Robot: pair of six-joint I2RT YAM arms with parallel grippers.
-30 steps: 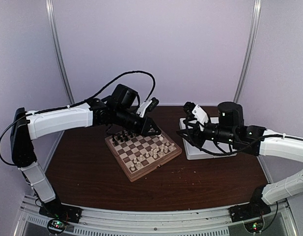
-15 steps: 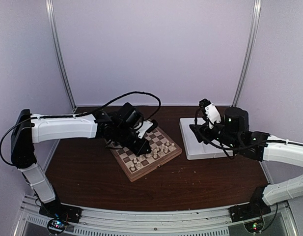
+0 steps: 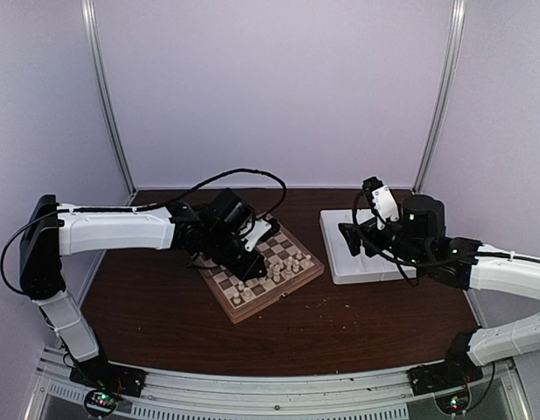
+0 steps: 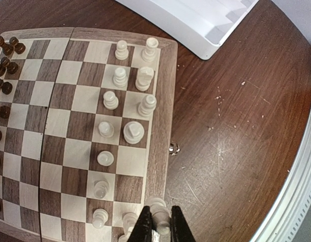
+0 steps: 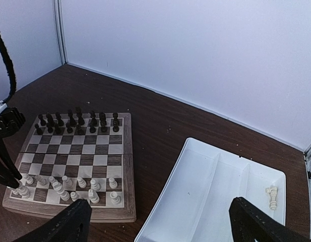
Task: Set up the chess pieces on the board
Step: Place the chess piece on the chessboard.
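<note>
Left gripper [image 4: 159,216] lowered piece [image 4: 156,203] — tray [image 4: 195,25] nearby.

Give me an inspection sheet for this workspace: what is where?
Surface: dark wood table, scratched, with pale specks.
Job's things: board with a small metal clasp on its side; cream pieces standing along one side, dark pieces opposite; a stray piece lying in the tray.
Clutter: white tray.
Tools: left tool shut on a held piece at the board's edge; right tool open above the tray.
Cables: black cable looping over the left arm.
Surroundings: plain pale walls, metal posts.
</note>
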